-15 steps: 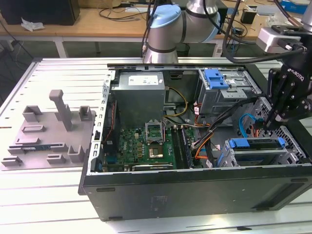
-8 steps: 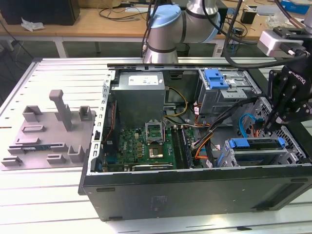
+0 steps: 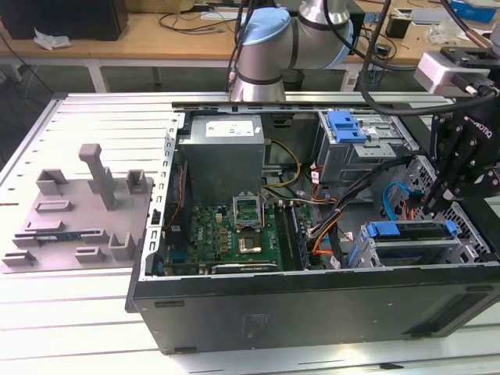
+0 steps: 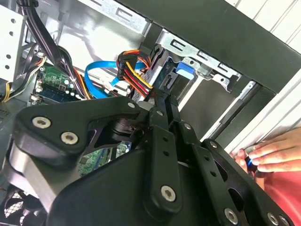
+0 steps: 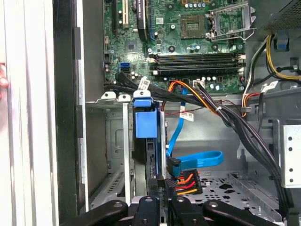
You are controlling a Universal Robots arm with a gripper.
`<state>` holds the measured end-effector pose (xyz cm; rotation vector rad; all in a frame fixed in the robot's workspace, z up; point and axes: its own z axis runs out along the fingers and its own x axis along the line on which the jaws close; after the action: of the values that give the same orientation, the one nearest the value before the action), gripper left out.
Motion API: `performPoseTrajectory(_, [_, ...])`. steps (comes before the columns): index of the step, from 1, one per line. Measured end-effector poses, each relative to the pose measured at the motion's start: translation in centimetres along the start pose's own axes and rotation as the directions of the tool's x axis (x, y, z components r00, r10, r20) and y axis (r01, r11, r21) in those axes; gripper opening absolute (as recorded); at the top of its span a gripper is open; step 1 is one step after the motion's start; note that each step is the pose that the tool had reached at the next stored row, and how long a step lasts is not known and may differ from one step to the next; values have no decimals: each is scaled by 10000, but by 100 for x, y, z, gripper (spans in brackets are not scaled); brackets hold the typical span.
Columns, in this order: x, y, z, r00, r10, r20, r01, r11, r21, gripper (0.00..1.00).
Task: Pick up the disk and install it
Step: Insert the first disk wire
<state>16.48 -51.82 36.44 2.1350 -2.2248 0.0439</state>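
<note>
Disk [image 3: 410, 230], in the exterior view, sits slotted in the drive cage [image 3: 473, 238], with the gripper [image 3: 436, 197] just above that cage. First wrist view: the disk stands upright inside the cage. Whether the claw clasps it, I cannot tell. Best pressed straight along the cage, clear of the cables [image 5: 221, 110].

Brand lettering [image 3: 475, 125] on pincer [image 3: 437, 201], nothing else legible

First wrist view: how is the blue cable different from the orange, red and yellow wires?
The blue cable is one flat, single-colour band; the wires are several thin strands in different colours. The blue cable curls in a wide loop; the wires bend short. Both end at dark plugs close together.
</note>
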Motion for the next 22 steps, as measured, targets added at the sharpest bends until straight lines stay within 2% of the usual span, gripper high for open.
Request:
performPoseTrajectory(2, [20, -1, 1, 9999, -94, 56, 94, 10000, 4, 16])
performPoseTrajectory(4, [30, -1, 2, 9998, -165, 69, 165, 9999, 7, 16])
performPoseTrajectory(9, [49, -2, 3, 9992, -382, 72, 382, 9993, 20, 16])
performPoseTrajectory(14, [74, -3, 5, 9991, -407, 72, 407, 9992, 22, 16])
performPoseTrajectory(22, [74, -3, 5, 9990, -438, 71, 438, 9990, 24, 16])
